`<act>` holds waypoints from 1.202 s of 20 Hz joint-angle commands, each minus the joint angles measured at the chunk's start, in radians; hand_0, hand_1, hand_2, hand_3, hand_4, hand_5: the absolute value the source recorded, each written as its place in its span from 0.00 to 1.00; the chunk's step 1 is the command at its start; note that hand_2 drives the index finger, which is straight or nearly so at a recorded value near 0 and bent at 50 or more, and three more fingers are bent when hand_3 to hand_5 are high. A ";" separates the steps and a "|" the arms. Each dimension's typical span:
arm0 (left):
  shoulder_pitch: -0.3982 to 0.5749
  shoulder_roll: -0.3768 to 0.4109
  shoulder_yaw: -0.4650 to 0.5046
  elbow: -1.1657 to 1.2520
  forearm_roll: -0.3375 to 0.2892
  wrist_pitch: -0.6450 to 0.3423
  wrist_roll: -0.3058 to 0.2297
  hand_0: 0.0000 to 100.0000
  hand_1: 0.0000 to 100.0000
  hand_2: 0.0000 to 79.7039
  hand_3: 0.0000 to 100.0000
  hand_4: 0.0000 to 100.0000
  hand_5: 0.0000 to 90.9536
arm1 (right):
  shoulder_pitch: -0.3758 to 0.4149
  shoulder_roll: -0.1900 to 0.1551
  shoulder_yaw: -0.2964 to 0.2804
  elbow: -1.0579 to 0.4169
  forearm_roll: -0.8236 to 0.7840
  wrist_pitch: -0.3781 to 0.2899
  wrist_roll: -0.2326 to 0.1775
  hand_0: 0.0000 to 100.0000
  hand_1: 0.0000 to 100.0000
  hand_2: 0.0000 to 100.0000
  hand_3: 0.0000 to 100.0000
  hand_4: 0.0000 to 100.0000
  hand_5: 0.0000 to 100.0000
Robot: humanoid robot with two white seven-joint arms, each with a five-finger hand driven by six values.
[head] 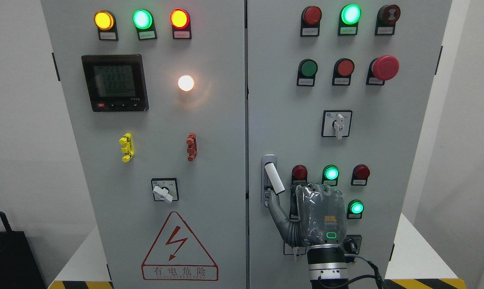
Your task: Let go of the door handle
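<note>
Door handle sits at the left edge of the right cabinet door, its white lever swung out and tilted. Your right robot hand is just below and right of it, back toward the camera; the thumb reaches up to the handle's lower end, seemingly touching. The other fingers fold toward the panel and hold nothing I can make out. Draw the thumb to the right, swinging the lever further with it, avoiding the lit green lamp above the knuckles. Left door carries a meter and warning triangle. White walls flank the cabinet.
</note>
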 commanded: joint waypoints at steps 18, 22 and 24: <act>0.000 0.000 -0.014 0.020 0.000 0.000 -0.001 0.12 0.39 0.00 0.00 0.00 0.00 | 0.005 -0.011 -0.018 -0.015 -0.006 -0.001 -0.008 0.57 0.19 1.00 1.00 1.00 0.98; 0.000 0.001 -0.014 0.020 0.000 0.000 -0.001 0.12 0.39 0.00 0.00 0.00 0.00 | 0.005 -0.011 -0.018 -0.017 -0.006 -0.001 -0.008 0.57 0.19 1.00 1.00 1.00 0.98; 0.000 0.000 -0.014 0.020 0.000 0.000 -0.001 0.12 0.39 0.00 0.00 0.00 0.00 | 0.005 -0.011 -0.018 -0.024 -0.006 -0.001 -0.008 0.57 0.19 1.00 1.00 1.00 0.98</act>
